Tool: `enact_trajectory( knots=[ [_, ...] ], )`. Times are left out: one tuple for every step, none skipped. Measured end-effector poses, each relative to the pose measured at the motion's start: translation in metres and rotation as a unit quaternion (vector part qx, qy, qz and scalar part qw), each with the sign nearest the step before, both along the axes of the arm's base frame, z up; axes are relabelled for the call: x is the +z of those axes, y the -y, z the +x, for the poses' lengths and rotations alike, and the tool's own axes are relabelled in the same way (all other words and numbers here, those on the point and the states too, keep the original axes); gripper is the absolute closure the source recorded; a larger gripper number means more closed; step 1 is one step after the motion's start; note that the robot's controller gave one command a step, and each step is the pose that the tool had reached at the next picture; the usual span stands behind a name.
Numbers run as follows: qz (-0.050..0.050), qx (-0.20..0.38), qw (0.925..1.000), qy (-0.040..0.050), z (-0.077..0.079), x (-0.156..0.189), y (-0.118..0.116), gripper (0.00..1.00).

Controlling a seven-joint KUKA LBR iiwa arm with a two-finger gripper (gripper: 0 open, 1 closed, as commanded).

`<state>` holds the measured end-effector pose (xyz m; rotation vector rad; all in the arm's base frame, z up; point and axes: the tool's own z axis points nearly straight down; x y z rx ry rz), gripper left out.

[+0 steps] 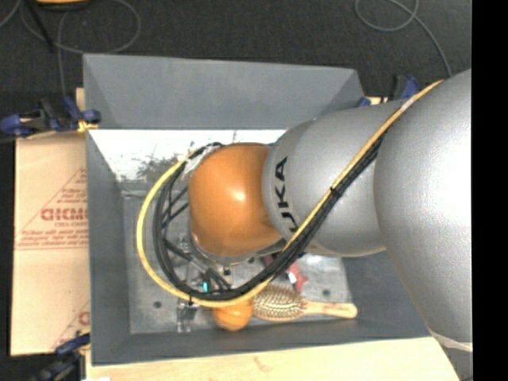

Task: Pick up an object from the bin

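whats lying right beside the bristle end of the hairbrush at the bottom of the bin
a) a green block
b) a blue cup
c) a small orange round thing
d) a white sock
c: a small orange round thing sits right beside the bristle end of the wooden hairbrush, near the lower wall of the bin.

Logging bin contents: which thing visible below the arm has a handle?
The wooden hairbrush; its handle points right, unlike the round orange thing beside it.

In the grey metal bin [107, 236], an orange wrist cover [230, 201] and black cables [161, 240] blocked the centre, a wooden hairbrush [298, 306] and rounded orange object [232, 317] lined the near wall, and floor lay bare at left.
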<state>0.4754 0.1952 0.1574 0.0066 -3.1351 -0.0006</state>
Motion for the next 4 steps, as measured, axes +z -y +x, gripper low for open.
enact_trajectory(
  knots=[
    [0.001,-0.002,1.0000,0.0037,0.002,0.004,0.001,0.00],
    [0.001,0.027,0.9996,0.0077,0.003,-0.043,0.039,0.00],
    [0.000,0.108,0.9941,0.0047,0.019,-0.079,0.072,0.00],
    [0.000,0.143,0.9897,0.0036,0.005,-0.033,0.165,1.00]
  ],
)
